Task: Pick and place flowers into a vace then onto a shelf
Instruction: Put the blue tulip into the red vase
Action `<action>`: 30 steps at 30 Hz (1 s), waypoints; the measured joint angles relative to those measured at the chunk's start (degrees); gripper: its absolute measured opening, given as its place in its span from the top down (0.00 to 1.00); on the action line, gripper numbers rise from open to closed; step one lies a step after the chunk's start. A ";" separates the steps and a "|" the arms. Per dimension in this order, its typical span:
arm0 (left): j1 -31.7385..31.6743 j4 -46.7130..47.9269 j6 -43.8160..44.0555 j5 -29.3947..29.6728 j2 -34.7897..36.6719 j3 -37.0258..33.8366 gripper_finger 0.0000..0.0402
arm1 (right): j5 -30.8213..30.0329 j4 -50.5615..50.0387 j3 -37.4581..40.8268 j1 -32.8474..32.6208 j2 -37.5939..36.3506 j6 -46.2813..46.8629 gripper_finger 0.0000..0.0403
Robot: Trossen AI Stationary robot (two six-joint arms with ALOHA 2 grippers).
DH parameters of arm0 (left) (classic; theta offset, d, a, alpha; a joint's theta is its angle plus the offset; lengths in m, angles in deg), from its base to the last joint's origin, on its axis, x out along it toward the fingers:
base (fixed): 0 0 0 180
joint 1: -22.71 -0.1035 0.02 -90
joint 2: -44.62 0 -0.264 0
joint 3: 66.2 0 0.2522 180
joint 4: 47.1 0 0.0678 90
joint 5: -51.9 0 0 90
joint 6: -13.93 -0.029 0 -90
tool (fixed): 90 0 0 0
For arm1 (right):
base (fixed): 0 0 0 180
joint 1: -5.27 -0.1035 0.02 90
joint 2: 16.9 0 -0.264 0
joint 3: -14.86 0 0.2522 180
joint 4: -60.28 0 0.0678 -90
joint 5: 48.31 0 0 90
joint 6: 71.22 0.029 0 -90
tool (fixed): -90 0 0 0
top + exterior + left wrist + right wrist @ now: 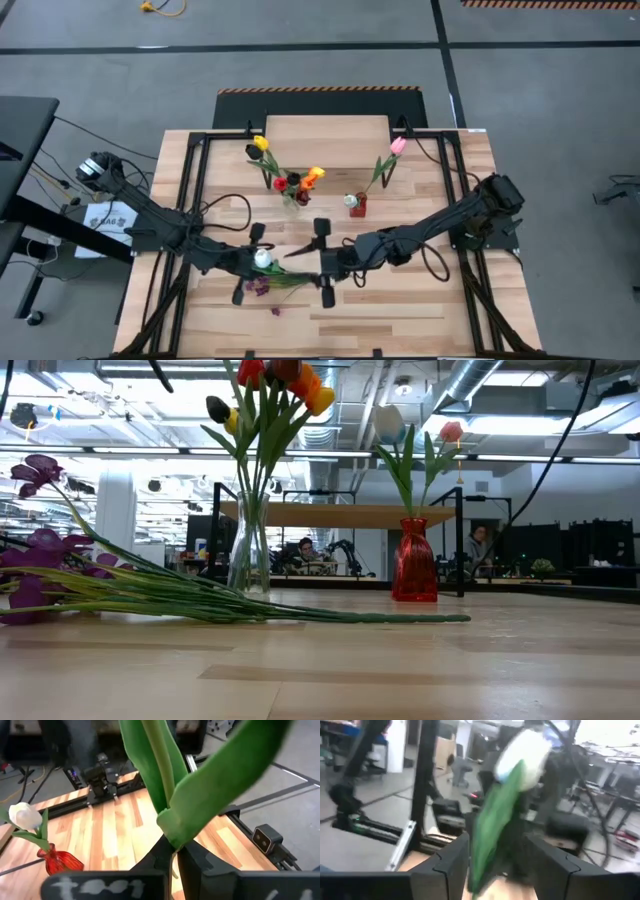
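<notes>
- Midair, the left gripper (pixel 174 851) pinches a white tulip's (pixel 262 258) stem, seemingly handing over.
- At three o'clock, the right gripper (pixel 497 851) stands parted around it, grip uncertain.

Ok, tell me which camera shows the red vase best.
The low view: the red vase stands whole and upright, side-on, with its tulips rising from it. The high view shows only its top from above. The left wrist view catches it small at the edge, holding a white tulip. The right wrist view shows none of it.
</notes>
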 joint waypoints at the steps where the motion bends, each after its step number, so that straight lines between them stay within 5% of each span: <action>1: -0.01 -0.40 -0.05 -0.18 -0.34 0.00 1.00 | 0.76 0.73 -0.70 0.06 0.66 0.06 0.57; 20: -0.21 -1.91 -0.05 -0.14 -1.26 0.00 1.00 | 0.69 -1.08 -7.11 1.03 7.20 -1.46 0.57; 23: -0.21 -2.02 -0.01 -0.11 -1.26 0.00 1.00 | 0.73 -1.76 -7.05 1.16 7.22 -1.57 0.66; 27: -0.25 -1.88 0.90 0.30 -1.26 0.00 0.97 | 0.90 -2.89 -7.05 1.09 7.00 -1.92 0.93; 30: -0.26 -1.67 1.45 0.40 -1.28 0.00 0.94 | 0.96 -3.16 -7.05 1.07 7.00 -1.44 0.97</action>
